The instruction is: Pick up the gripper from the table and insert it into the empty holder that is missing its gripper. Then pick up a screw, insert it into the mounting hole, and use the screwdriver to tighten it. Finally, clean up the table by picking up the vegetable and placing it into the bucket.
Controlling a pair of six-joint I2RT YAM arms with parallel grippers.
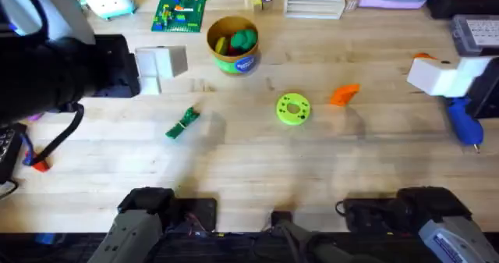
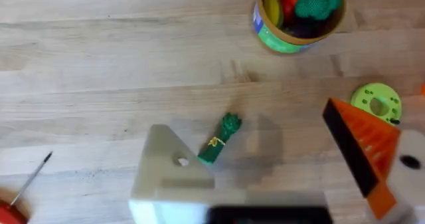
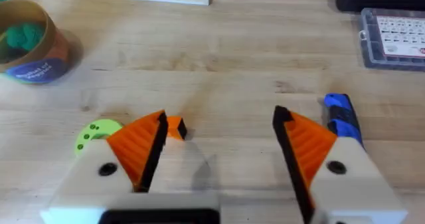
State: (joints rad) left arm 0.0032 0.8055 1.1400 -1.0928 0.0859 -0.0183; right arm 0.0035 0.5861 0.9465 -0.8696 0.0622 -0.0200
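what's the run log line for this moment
left gripper: one orange finger missing | right gripper: open | loose gripper: on table | vegetable: on table

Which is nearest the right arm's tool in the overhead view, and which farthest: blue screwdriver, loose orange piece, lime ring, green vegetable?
From the right tool:
1. screwdriver, close beside it at the right edge.
2. orange piece, toward the middle.
3. lime ring, at the centre.
4. vegetable, left of centre.
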